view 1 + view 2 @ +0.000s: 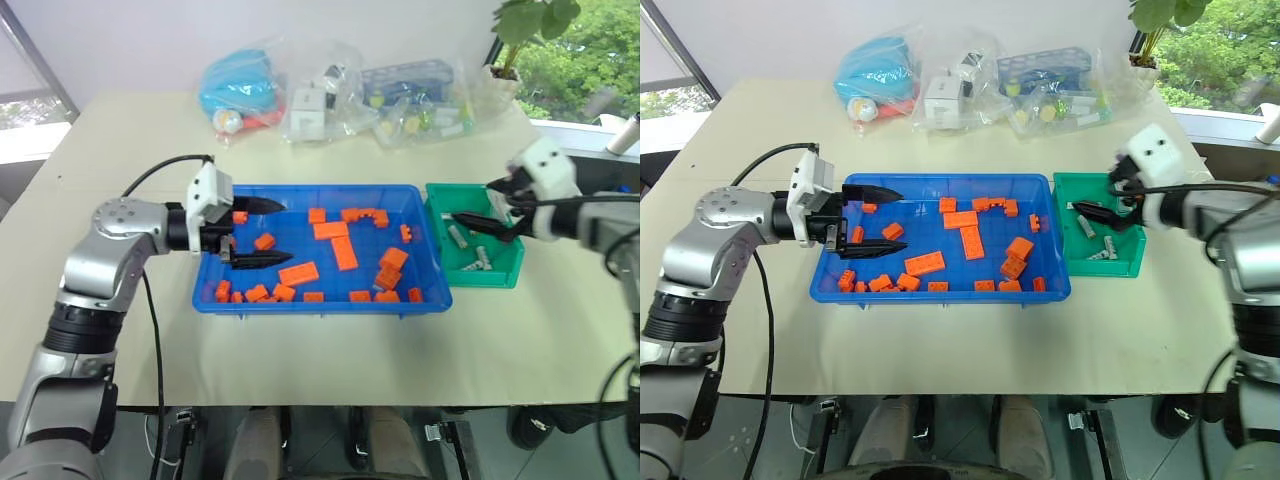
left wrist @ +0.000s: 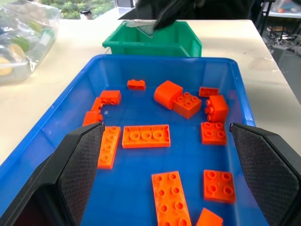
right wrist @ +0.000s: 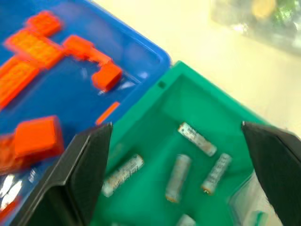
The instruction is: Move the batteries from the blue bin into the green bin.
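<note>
1. The blue bin holds only orange blocks; no battery is visible in it.
2. The green bin holds the batteries, so the transfer appears complete.
3. The right gripper hangs open over the green bin, holding nothing.
4. The left gripper waits open, empty, over the blue bin.

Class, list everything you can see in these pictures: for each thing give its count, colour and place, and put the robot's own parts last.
Table: one, beige.
Blue bin: one, mid-table.
Orange blocks: many, in the blue bin.
Green bin: one, right of the blue bin.
Batteries: at least five, silver-grey, in the green bin.
Clear bags: several, far edge.
Plant: one, far right corner.
Left pincer: black, open, over the blue bin.
Right pincer: black, open, over the green bin.
</note>
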Robot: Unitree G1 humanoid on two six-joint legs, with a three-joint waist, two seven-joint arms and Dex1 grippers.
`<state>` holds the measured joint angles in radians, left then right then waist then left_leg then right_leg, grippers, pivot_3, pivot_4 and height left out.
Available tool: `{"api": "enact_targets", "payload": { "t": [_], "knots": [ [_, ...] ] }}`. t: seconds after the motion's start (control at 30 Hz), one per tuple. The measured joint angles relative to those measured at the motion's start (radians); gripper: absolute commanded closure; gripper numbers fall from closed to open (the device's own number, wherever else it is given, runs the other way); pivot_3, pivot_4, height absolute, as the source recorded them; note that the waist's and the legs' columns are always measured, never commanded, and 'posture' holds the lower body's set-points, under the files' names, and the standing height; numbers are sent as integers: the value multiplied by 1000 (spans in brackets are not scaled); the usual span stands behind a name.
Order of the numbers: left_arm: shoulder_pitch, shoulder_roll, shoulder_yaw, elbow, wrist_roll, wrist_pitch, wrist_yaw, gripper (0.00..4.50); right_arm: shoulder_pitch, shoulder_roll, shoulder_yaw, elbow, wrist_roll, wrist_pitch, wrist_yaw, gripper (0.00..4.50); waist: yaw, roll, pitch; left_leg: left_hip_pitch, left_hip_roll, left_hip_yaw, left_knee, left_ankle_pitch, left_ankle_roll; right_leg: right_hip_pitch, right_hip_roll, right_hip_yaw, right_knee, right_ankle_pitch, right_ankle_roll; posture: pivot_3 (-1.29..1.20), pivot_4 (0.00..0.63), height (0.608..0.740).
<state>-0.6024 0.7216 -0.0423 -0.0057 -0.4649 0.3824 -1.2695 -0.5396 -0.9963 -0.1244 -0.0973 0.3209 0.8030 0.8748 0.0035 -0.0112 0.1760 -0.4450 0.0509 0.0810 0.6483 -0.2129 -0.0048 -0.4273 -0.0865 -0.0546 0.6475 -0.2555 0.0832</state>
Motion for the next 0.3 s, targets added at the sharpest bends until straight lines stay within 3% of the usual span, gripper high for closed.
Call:
{"api": "enact_targets", "payload": {
  "t": [0.07,0.17,0.3],
  "knots": [
    [1,24,9,6,0,0,-12,0,28,-52,-27,30,8,-77,81,42,2,0,0,0,0,0,0,0,0,0,0,0,0,0,0,0,150,736],
    [6,134,73,44,-4,3,-57,0,110,-179,-66,208,7,-310,330,42,1,0,0,2,0,1,0,0,0,1,0,0,0,0,0,0,150,736],
    [42,217,140,81,-6,-5,-93,0,142,-206,-68,350,6,-443,462,42,-8,1,0,2,1,1,0,0,0,0,0,0,0,0,0,0,150,736]
  ]
}}
